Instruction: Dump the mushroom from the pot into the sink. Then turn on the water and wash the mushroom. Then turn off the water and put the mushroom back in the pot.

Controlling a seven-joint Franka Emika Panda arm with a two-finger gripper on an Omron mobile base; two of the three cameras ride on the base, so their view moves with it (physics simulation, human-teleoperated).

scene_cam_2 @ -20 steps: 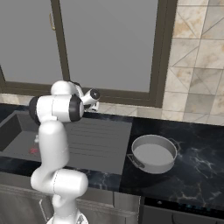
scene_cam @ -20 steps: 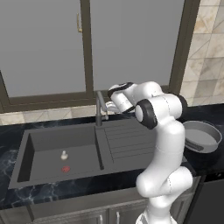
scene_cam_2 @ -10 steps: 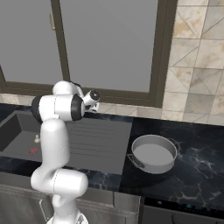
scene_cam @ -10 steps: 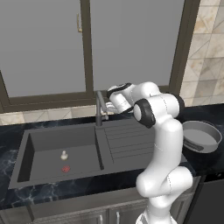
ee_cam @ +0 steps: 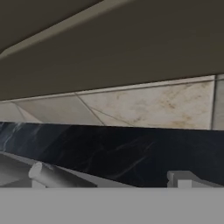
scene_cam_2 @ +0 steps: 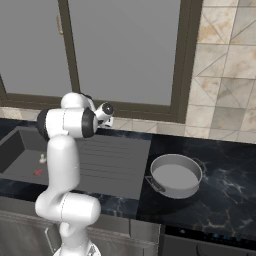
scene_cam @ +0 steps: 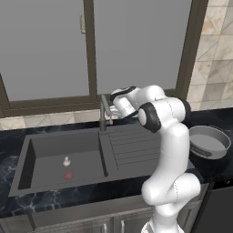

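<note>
Left to right in the left base view: the mushroom is lying on the floor of the sink, just beside the red drain mark and well apart from the faucet at the basin's back rim. The gripper is reaching toward that faucet with its jaws standing wide and gripping nothing; whether a finger is touching the metal or is just beside it cannot quite be told, since the hand is partly covering the stem. In the hand view a grey bar, probably the faucet, is sitting low against the black counter, so the hand is aiming over it rather than squarely at it. Further right, the pot is resting empty on the counter, away from the sink; the right base view is showing the same pot and the mushroom in the basin beyond the arm. The step in hand is probably working the faucet. The risks from here: the wide jaws may be sliding past the slim lever and failing to move it; a push from this high angle may be swinging the spout without starting the water; and once flowing, the stream may be missing the small mushroom or nudging it toward the drain, making the later pickup awkward.
</note>
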